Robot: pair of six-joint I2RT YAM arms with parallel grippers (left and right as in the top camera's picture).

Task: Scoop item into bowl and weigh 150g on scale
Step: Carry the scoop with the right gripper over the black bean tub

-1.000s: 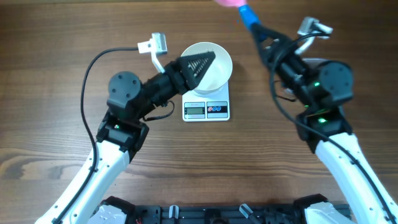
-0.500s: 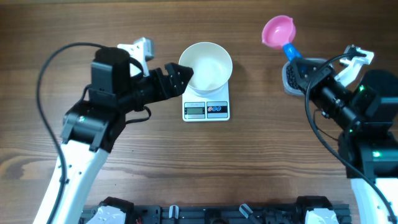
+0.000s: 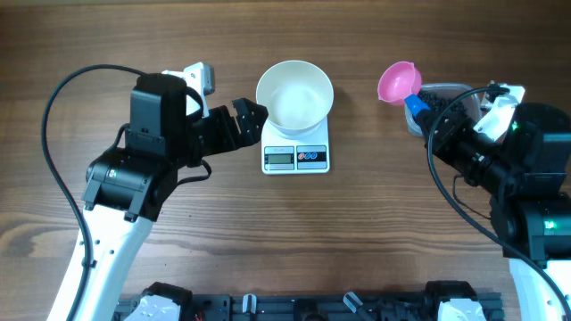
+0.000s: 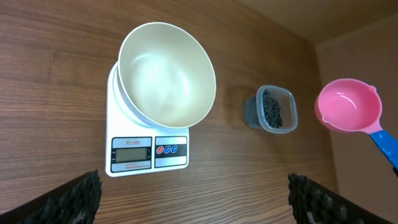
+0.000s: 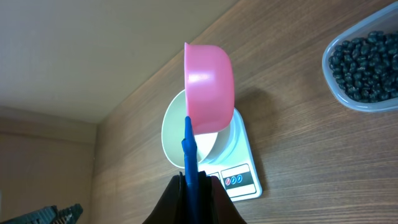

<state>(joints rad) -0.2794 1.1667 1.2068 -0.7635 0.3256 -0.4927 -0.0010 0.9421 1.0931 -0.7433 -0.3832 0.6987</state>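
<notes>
white bowl (image 3: 294, 92) on the scale (image 3: 295, 158), pink scoop (image 3: 399, 81) in right gripper (image 5: 193, 190)

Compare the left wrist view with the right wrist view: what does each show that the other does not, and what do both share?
Only left wrist: the empty insides of the white bowl and pink scoop, and the left pincer wide open. Only right wrist: the right pincer shut on the scoop's blue handle, the scoop's outside hiding part of the bowl. Both: bowl on the scale, tub of black beans.
</notes>
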